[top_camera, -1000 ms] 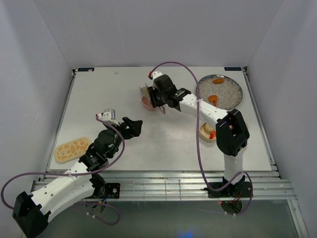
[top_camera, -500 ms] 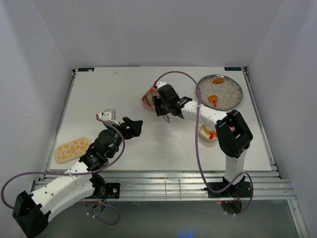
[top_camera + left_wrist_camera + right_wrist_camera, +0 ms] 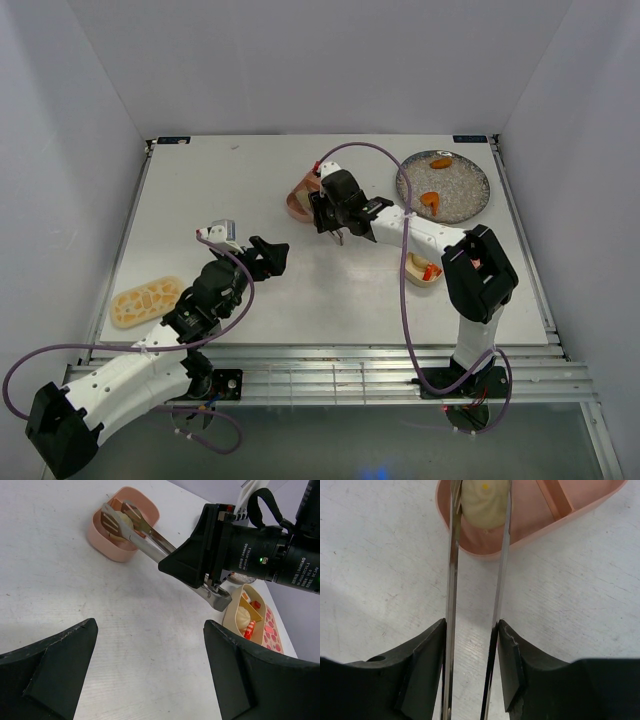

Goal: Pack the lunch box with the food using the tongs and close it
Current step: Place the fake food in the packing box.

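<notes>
My right gripper (image 3: 322,207) (image 3: 472,624) is shut on the silvery tongs (image 3: 451,575) (image 3: 150,539), one black finger against each arm. The tongs' tips reach into the pink lunch box tray (image 3: 297,198) (image 3: 530,510) (image 3: 100,535) and flank a cream bun (image 3: 482,502) (image 3: 121,522) that sits in its near compartment. The tan tray (image 3: 418,270) (image 3: 231,616) lies by the right arm and holds a white bun (image 3: 243,615) and small red and orange pieces. My left gripper (image 3: 270,256) (image 3: 150,624) hangs open over bare table, nothing between its fingers.
A round grey speckled plate (image 3: 462,195) at the back right carries two orange-topped pieces (image 3: 440,162). A yellow pebble-patterned lid (image 3: 145,301) lies at the near left. A pink pebble-patterned lid (image 3: 271,631) lies beside the tan tray.
My right gripper has drawn back toward the near right with the tongs, tips still in the pink tray, and the tongs' arms have spread slightly. The left arm has not moved.
</notes>
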Tool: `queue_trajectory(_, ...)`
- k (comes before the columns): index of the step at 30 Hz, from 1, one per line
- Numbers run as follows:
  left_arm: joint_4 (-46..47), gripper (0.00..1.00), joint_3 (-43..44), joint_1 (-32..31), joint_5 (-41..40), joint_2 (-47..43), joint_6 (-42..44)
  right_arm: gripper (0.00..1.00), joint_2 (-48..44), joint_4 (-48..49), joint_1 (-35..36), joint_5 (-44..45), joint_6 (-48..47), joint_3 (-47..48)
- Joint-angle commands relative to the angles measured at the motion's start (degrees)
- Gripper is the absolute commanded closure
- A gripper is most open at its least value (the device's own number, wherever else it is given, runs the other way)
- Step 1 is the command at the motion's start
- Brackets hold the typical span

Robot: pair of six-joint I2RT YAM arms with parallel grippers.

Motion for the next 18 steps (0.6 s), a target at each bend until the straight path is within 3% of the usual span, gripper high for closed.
queue_trajectory(1, 0.99, 0.02, 0.26, -0.25, -0.17, -0.43, 0.24, 0.51, -0.35, 2.49, 0.26, 0.08, 1.08, 1.04)
queue_trajectory(18, 0.9, 0.02, 0.18, -0.25, -0.08, -0.96, 0.41, 0.42, -0.26, -0.14, 0.26, 2.45, 0.65, 3.06)
